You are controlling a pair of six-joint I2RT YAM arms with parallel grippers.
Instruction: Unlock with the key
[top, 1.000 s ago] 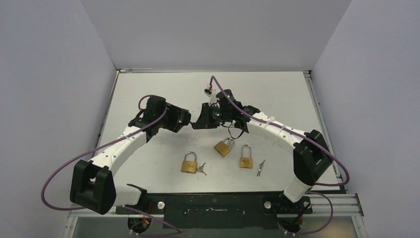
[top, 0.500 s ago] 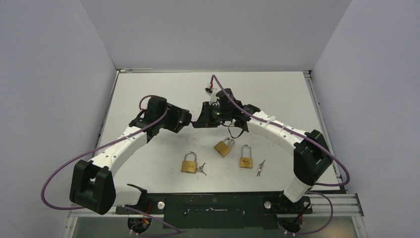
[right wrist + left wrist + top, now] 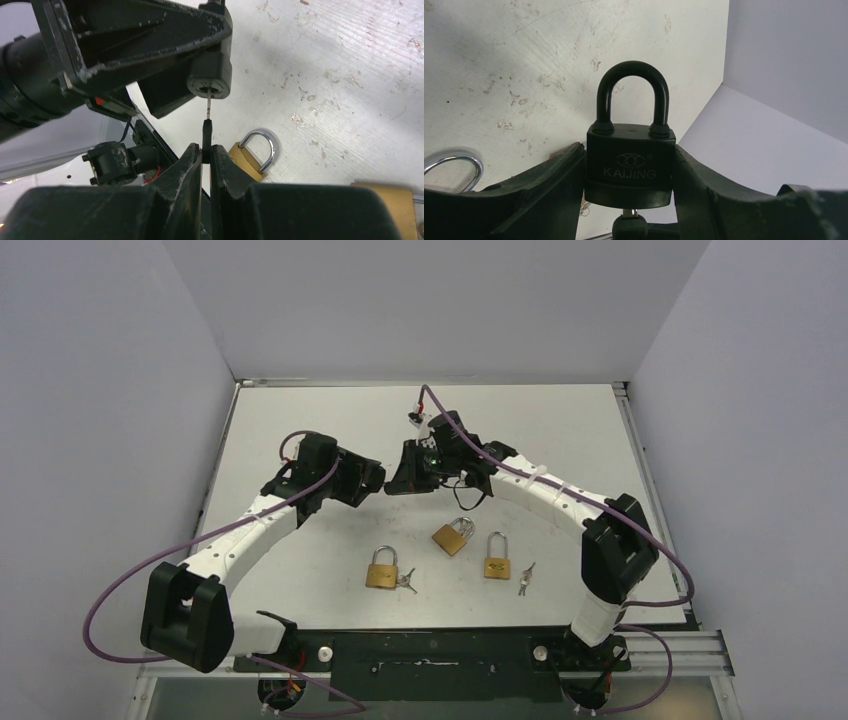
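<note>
The black padlock is held above the counter, about in the middle between left and right, where the left arm and the right arm meet. The left jaws are clamped on the two sides of its body. In the left wrist view the shackle is closed, both legs sit in the body, and it points away from the camera. The word KAIJING is readable on the front face. The right jaws are pressed together on the black head of the key. The thin metal blade of the key goes into the keyhole on the bottom face of the padlock, and a part of the blade shows between the head and the keyhole. The pictures do not tell if the key is turned. Nearer on the counter three brass padlocks lie in a loose row: the left one, the middle one, which is tilted, and the right one. All three have silver shackles. A small key lies just beside the left brass padlock on its right side, and a second small key lies near the right one.
</note>
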